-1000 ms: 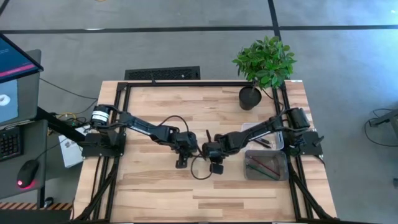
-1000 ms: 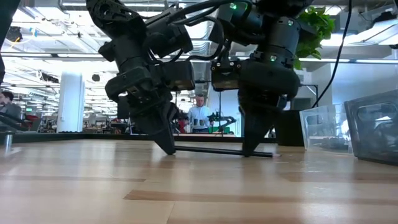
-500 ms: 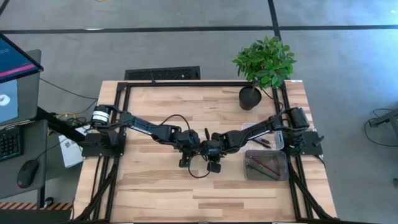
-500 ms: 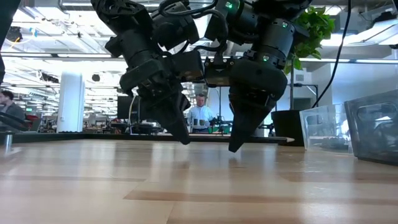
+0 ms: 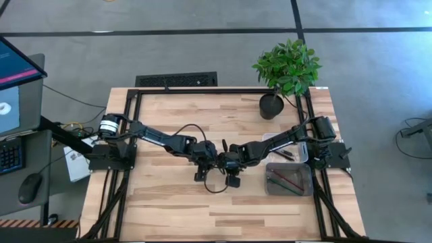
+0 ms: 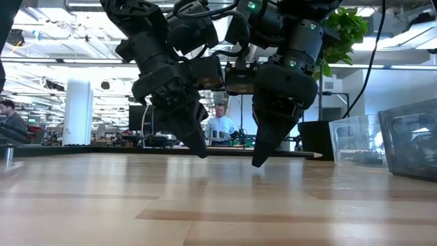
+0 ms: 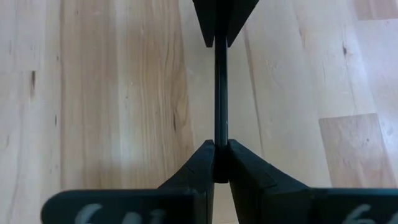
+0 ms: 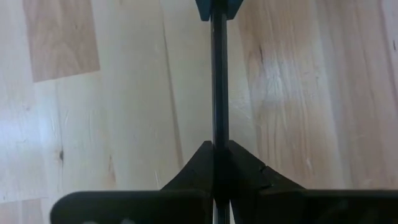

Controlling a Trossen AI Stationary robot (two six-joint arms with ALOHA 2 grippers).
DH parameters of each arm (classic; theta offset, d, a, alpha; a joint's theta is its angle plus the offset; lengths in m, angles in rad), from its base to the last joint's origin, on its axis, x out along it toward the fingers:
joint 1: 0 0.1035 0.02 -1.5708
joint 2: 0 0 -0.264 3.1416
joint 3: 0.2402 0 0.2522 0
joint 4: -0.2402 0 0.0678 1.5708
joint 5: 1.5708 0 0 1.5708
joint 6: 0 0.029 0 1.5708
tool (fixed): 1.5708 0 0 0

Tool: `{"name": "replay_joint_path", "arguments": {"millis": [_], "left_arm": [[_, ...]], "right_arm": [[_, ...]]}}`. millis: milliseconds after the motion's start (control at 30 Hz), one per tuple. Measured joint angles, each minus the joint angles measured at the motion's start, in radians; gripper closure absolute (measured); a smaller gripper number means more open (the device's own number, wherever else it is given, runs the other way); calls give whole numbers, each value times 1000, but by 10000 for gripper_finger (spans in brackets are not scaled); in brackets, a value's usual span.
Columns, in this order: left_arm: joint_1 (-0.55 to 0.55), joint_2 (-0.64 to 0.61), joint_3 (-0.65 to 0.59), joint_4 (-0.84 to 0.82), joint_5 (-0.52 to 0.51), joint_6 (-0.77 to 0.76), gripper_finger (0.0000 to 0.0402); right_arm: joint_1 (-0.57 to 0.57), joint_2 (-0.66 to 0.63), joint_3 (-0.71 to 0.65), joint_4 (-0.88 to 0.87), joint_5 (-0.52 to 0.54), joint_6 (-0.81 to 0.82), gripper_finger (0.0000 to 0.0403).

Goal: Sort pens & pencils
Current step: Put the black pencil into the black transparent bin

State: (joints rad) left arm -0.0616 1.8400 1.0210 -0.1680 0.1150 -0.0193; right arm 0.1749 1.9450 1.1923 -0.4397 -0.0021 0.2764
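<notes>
A thin black pen (image 7: 221, 93) spans the gap between my two grippers at the middle of the table, lifted off the wood. My left gripper (image 5: 211, 160) is shut on one end and my right gripper (image 5: 227, 162) is shut on the other; in the low view their fingertips (image 6: 199, 152) (image 6: 259, 161) slant toward each other just above the table. The right wrist view shows the same pen (image 8: 217, 81) running from my fingers to the other gripper. More sticks lie in two clear bins (image 5: 289, 179) (image 5: 287, 150) on the right. My left gripper pinches the pen's near end (image 7: 221, 152) between its two fingers, which lie along the pen and slant down from the table's left. The pen is clear of the table. My right gripper pinches the other end (image 8: 216, 142) between its two fingers, along the pen, slanting down from the right; the pen passes on back between the fingers.
A potted plant (image 5: 273, 104) stands at the far right of the table. The clear bin nearer the front holds red and green sticks (image 5: 287, 179); the one behind it holds dark ones. Bare wood lies to the near side and left of the grippers.
A second ago the pen lay flat on the table between the two grippers. Both have since risen a little, with the left moving toward the right one, and the pen now hangs clear of the wood. Nothing has moved in the last half second.
</notes>
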Motion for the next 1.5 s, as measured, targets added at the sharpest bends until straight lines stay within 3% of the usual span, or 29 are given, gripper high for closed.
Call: {"name": "replay_joint_path", "arguments": {"millis": [400, 700, 900, 1067, 1233, 1500], "left_arm": [[1, -2, 5, -49, 1, 9, 374], [0, -6, 6, -126, 9, 15, 374], [-2, -6, 4, -255, 19, 26, 374], [-16, -7, -2, -259, 18, 34, 373], [-19, -6, -2, -265, 11, 18, 373], [-22, -5, -2, -277, -34, 38, 373]], "right_arm": [[1, -2, 11, -36, 4, 22, 360], [13, -2, 122, -231, 10, 44, 360], [40, -30, 181, -512, 138, 119, 360], [72, -165, 177, -553, 192, 225, 358], [147, -329, 177, -636, 302, 513, 358], [369, -474, 177, -800, 428, 1229, 357]]}}
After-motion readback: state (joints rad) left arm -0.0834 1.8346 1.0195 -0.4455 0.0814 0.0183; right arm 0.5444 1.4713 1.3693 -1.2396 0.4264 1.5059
